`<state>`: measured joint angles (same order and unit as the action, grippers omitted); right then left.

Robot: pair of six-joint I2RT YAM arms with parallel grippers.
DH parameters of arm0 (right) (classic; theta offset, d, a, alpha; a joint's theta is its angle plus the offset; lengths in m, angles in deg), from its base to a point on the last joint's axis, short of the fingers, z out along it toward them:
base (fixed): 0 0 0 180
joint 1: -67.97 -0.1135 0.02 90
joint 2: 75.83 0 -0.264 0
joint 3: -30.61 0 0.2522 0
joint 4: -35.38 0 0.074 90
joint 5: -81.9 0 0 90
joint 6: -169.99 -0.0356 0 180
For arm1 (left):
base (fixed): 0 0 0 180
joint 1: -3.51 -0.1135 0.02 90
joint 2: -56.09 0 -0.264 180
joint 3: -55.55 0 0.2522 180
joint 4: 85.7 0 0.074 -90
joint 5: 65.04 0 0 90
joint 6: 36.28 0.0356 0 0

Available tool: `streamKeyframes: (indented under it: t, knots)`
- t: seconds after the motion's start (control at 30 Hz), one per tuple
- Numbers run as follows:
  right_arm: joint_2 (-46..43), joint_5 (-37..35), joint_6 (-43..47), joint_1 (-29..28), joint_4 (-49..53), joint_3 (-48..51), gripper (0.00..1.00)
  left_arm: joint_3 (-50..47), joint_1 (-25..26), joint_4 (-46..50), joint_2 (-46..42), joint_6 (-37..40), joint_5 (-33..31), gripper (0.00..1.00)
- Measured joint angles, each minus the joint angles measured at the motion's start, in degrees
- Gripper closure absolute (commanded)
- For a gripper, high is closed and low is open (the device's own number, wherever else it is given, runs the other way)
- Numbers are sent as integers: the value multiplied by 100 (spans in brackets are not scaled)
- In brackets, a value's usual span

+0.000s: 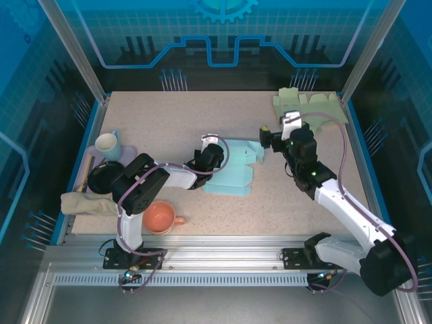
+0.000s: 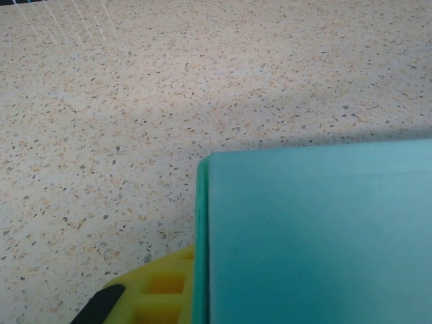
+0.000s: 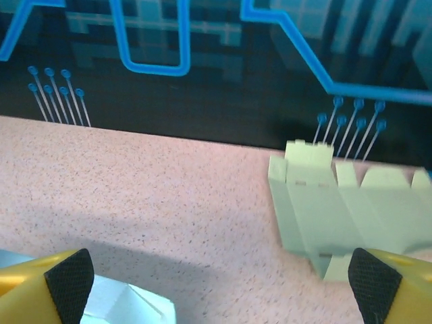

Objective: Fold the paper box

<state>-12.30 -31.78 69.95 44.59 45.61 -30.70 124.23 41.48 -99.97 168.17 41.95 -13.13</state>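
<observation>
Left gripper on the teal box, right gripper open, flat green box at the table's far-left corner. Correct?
No: the flat green box lies at the far-right corner, as the top external view shows. The left gripper on the teal box and the right gripper open are right.

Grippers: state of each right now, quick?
Left gripper: shut on the box, at its edge.
Right gripper: open, holding nothing.
</observation>
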Motion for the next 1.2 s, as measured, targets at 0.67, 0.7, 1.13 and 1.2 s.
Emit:
streamKeyframes:
  t: [0.67,0.7,1.13,1.2]
  knots:
    - [1873,1095,-2599,-402,1657,-1115,2,0,0,-59,17,20,2,89]
    - [1969,1180,-2636,-402,1613,-1126,2,0,0,-61,22,20,2,89]
    - [2820,1965,-3008,-396,1054,-1414,5,0,2,-98,37,35,2,89]
    - [2927,2061,-3073,-396,957,-1432,5,0,0,-101,39,37,2,89]
